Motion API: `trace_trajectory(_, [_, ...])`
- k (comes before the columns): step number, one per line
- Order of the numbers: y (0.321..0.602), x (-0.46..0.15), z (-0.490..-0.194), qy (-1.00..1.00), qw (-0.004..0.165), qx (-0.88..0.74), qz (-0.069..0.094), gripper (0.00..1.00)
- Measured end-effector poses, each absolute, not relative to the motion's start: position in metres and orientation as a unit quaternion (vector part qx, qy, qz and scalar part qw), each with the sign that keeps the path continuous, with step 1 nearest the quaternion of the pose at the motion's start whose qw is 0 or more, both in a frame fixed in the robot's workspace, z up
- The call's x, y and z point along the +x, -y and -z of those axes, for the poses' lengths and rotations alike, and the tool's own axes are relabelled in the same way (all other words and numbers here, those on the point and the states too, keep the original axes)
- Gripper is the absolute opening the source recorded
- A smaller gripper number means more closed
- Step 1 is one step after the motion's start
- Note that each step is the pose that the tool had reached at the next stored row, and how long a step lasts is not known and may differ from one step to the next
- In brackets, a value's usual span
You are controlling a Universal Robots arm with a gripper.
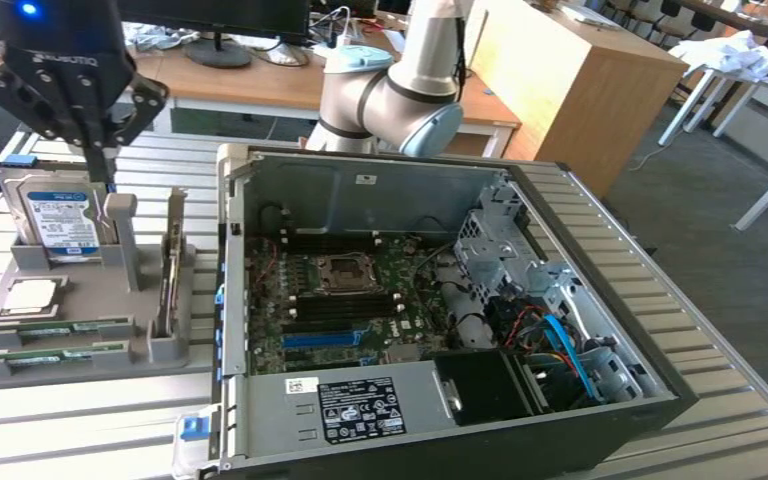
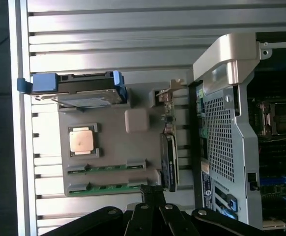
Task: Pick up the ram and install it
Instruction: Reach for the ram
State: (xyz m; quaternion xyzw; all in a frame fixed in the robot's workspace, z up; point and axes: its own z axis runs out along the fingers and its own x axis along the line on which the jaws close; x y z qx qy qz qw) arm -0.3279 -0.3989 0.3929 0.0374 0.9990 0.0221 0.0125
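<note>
The ram (image 1: 53, 328) lies flat in its slot on the near part of the grey tray (image 1: 104, 292). It is a thin green stick running left to right. A second stick (image 1: 48, 352) of the same kind lies parallel in the next slot, just nearer. Nothing touches either one.

Just beyond them on the tray sits a square silver processor (image 1: 31, 297). Beyond that a hard drive (image 1: 61, 215) with a blue label stands upright at the far end. On the tray's right side, as the exterior view has it, a long card (image 1: 171, 265) stands on edge in its own slot.

My gripper (image 1: 99, 165) hangs above the far half of the tray, in front of the hard drive and well apart from the ram. My jaws are clenched together, tip against tip, and there is nothing between them.

To the exterior view's right of the tray lies the computer case (image 1: 344, 195). Its side is open and the green motherboard (image 1: 344, 300) faces up inside. Tray and case both rest on a slatted metal table (image 1: 91, 430). The pale elbow of my arm (image 1: 391, 95) rises behind the far edge of the case.
</note>
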Motion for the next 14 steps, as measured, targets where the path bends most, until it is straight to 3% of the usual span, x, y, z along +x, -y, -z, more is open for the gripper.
trace_trajectory(14, [0.399, -0.356, -0.393, -0.999, 0.012, 0.037, -0.022, 0.10])
